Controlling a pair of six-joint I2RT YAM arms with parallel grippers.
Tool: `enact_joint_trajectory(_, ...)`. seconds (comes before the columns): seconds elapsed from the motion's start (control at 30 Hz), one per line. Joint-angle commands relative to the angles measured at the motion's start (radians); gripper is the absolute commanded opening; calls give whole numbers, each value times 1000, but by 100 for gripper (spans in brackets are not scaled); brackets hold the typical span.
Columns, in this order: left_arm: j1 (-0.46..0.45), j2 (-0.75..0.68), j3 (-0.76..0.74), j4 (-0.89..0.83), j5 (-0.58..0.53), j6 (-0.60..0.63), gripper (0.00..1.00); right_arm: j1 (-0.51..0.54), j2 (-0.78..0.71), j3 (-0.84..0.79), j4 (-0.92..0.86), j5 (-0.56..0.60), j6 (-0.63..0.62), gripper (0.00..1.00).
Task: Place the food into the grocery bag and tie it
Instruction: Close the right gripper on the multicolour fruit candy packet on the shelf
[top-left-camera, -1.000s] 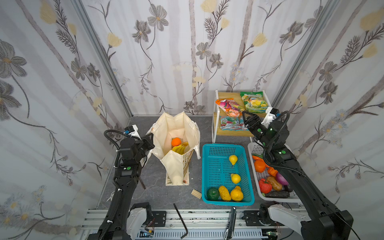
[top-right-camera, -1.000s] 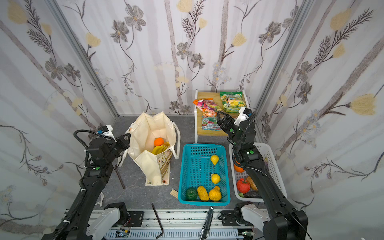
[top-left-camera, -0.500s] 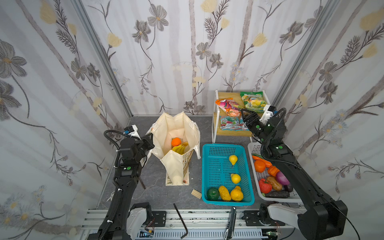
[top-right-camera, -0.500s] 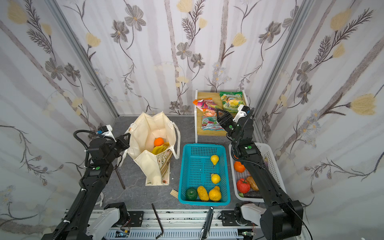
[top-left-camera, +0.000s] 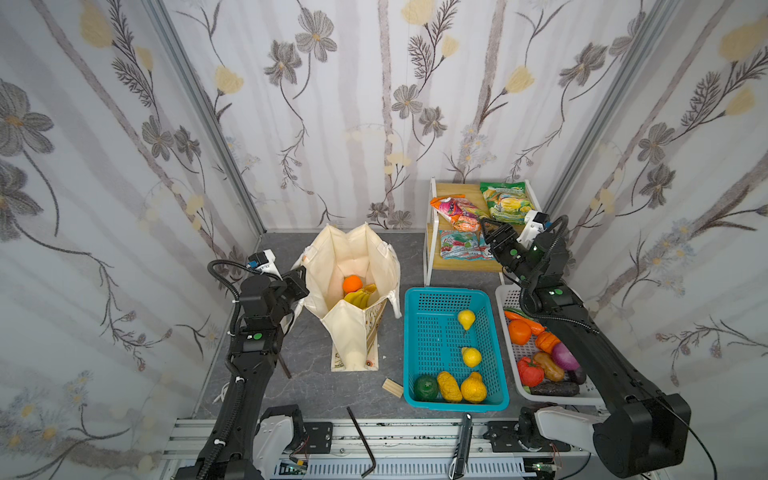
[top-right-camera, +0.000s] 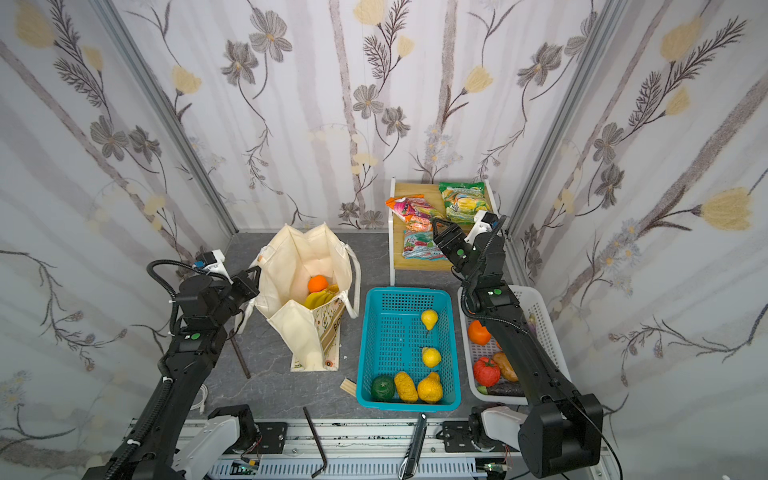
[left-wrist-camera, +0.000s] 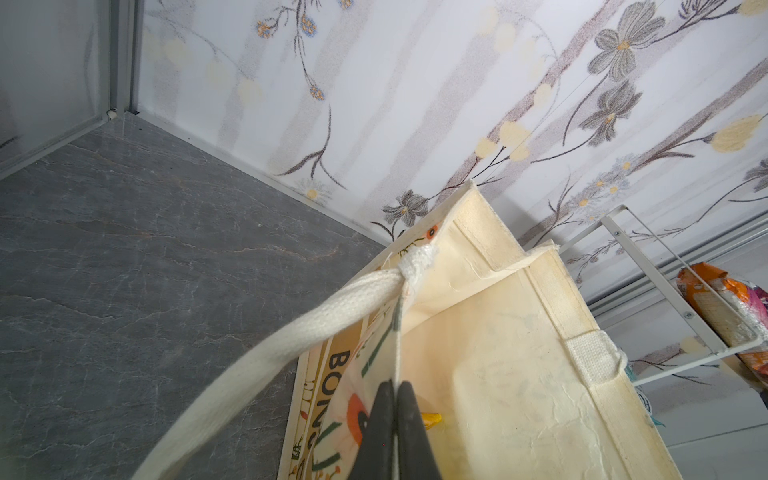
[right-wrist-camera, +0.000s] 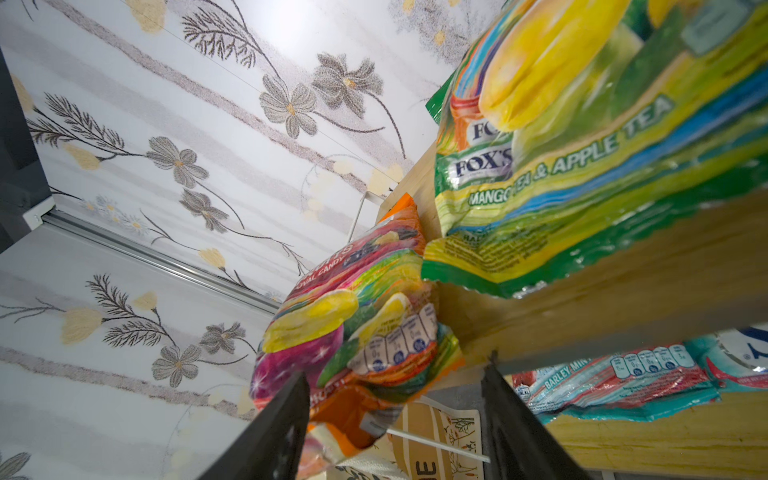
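Rim of grocery bag (left-wrist-camera: 498, 374) pinched in left tool (left-wrist-camera: 395, 385) | right tool (right-wrist-camera: 397, 372) spread, orange packet (right-wrist-camera: 353, 324) edge between jaws

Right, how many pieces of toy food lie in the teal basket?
5: a yellow pear at the far end, a lemon in the middle, and a dark green fruit, a yellow knobbly piece and an orange-yellow gourd along the near edge. None seems hidden.
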Motion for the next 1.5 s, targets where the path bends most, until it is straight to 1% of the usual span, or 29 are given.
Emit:
enact_joint_trajectory(0.0,1,0,-1,44,-8,-6,0,-4,-2,21,13,32,-23,66)
enact_joint_trajectory(0.2,2,-2,0,44,-6,-7,0,-4,9,-13,91,-38,62,66)
enact_joint_trajectory(0.3,1,-2,0,44,-5,-5,0,-3,14,-21,110,-56,95,64)
enact_joint_trajectory(0.53,1,-2,0,44,-3,-7,0,0,26,-25,127,-47,130,58)
enact_joint_trajectory(0.73,2,-5,0,44,-3,-3,0,0,53,-24,156,-68,148,39)
enact_joint_trajectory(0.8,2,-5,0,44,-3,-4,0,-1,58,-18,155,-73,148,26)
enact_joint_trajectory(0.83,2,-5,1,44,-5,-4,0,-1,59,-17,155,-74,148,22)
enact_joint_trajectory(0.87,1,-5,0,44,-4,-4,0,-1,56,-17,153,-76,147,16)
enact_joint_trajectory(0.9,1,-6,0,44,-4,-4,0,-1,53,-17,151,-79,145,12)
enact_joint_trajectory(1.0,1,-6,0,44,-3,-4,0,0,31,-28,143,-79,139,9)
enact_joint_trajectory(1.13,1,-6,1,44,-2,-5,0,1,-10,-44,115,-63,117,0)
enact_joint_trajectory(1.27,1,-5,1,44,0,-7,0,4,-43,-62,108,-54,109,0)
enact_joint_trajectory(1.4,1,-6,2,44,2,-7,0,9,-46,-79,107,-54,113,0)
enact_joint_trajectory(1.47,1,-8,2,44,-1,-7,0,9,-46,-88,105,-54,115,6)
